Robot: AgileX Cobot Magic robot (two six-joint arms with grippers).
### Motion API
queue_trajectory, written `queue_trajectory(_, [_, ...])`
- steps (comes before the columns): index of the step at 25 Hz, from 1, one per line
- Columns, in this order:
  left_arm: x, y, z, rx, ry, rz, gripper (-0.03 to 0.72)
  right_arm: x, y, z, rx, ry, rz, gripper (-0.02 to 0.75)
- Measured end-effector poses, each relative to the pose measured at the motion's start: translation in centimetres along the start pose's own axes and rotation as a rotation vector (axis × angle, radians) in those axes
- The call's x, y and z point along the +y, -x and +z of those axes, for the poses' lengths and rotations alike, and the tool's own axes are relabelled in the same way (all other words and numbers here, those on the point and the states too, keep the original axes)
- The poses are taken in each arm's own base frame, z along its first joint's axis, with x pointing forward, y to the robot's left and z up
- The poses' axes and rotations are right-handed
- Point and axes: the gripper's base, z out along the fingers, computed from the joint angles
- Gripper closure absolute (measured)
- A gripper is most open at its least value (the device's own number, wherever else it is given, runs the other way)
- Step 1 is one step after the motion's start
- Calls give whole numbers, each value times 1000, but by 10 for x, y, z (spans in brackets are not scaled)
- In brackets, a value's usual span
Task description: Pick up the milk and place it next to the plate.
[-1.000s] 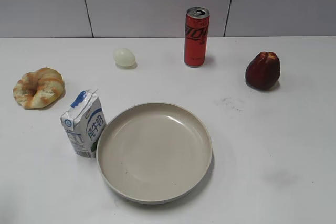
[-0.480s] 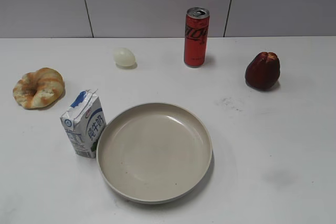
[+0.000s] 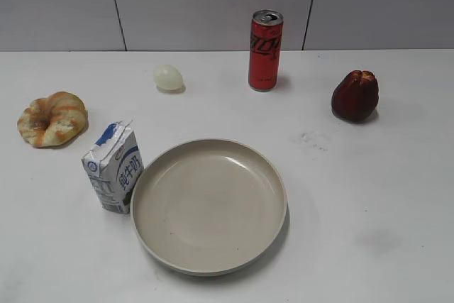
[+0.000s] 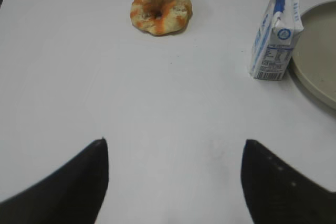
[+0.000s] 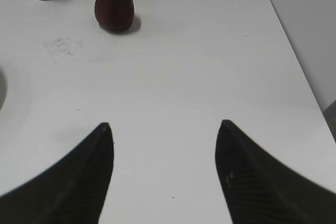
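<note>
The milk (image 3: 113, 168), a small white carton with a blue top, stands upright just left of the plate (image 3: 208, 205), touching or nearly touching its rim. It also shows in the left wrist view (image 4: 275, 35), beside the plate's rim (image 4: 315, 61). My left gripper (image 4: 173, 145) is open and empty over bare table, well short of the milk. My right gripper (image 5: 164, 127) is open and empty over bare table. Neither gripper shows in the exterior view.
A bread ring (image 3: 52, 118) lies at the left. A pale egg-like object (image 3: 168, 76) and a tall red can (image 3: 265, 50) stand at the back. A dark red fruit (image 3: 355, 95) sits at the right. The table edge (image 5: 294, 51) runs along the right.
</note>
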Motion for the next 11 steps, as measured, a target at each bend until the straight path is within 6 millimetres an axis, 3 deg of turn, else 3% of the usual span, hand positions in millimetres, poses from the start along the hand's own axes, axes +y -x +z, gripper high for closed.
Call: queue_trajectory(11, [-2, -10, -14, -115, 108, -58, 107, 0, 0, 0, 0, 0, 0, 272])
